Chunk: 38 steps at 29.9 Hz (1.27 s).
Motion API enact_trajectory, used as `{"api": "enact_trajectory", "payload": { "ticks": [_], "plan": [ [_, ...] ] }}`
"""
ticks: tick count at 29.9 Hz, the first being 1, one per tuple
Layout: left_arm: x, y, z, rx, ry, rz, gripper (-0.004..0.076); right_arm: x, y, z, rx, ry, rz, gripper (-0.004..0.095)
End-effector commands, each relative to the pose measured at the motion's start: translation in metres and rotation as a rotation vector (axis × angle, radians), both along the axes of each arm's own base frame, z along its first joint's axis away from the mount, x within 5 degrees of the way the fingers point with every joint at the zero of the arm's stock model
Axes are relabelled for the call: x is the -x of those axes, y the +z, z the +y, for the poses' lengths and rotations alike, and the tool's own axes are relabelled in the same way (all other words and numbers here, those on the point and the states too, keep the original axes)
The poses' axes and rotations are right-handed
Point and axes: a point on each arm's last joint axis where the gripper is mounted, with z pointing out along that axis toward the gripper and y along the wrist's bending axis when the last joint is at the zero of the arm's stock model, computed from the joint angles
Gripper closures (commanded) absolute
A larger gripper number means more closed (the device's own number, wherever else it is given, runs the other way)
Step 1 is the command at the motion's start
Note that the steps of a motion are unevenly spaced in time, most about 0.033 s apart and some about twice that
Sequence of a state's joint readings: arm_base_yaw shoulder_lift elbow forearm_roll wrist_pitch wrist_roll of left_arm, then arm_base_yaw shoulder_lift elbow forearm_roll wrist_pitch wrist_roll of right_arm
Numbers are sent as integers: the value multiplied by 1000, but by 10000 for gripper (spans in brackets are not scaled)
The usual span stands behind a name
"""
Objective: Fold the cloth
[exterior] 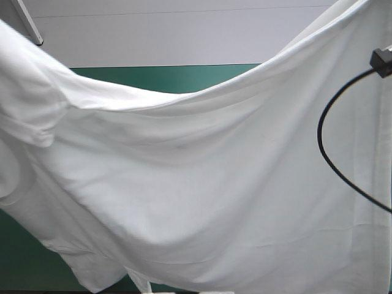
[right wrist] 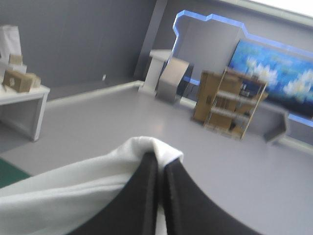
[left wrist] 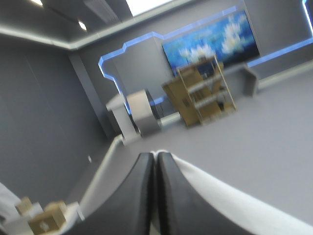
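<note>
my left tool (left wrist: 155, 157) and right tool (right wrist: 159, 161) are each clamped near-together on the t-shirt (exterior: 202, 184), both held up high. the white sheet hangs spread between them above the table (exterior: 165, 78). teal-green cover shows only in a far band and the near-left corner.

T-shirt (exterior: 202, 184) — white cloth, matt, thin, softly creased. Teal-green cover (exterior: 165, 76) — matt, smooth. Black fingers (left wrist: 139, 196): smooth, faint sheen, plastic-like.
</note>
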<state>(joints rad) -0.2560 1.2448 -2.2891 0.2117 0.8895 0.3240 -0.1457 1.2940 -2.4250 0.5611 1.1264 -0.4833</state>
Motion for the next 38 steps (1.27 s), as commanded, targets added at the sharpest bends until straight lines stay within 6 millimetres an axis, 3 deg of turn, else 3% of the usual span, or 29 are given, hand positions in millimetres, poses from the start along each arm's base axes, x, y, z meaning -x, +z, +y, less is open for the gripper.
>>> {"api": "enact_trajectory", "payload": {
  "ticks": [1,7,10,16,23,32,36,38],
  "plan": [
    [-66,-31,-17,-1,-6,154,705,-63,-26,-12,-41,-30,145,923],
    [-169,-109,-44,-50,4,437,705,-186,-125,-31,-82,-31,542,923],
    [-211,-141,-55,-62,10,506,705,-233,-172,-38,-99,-27,664,923],
    [-276,-194,-70,-43,4,553,705,-305,-241,-51,-138,-69,767,923],
    [-323,-240,-70,11,7,571,705,-355,-290,-61,-160,-92,814,923],
    [-371,-299,-47,114,52,605,704,-397,-320,-70,-176,-131,767,903],
    [-382,-313,-47,200,13,582,670,-405,-334,-71,-179,-134,781,685],
    [-384,-317,-49,255,-2,597,579,-406,-336,-71,-181,-133,778,487]
  ]
}}
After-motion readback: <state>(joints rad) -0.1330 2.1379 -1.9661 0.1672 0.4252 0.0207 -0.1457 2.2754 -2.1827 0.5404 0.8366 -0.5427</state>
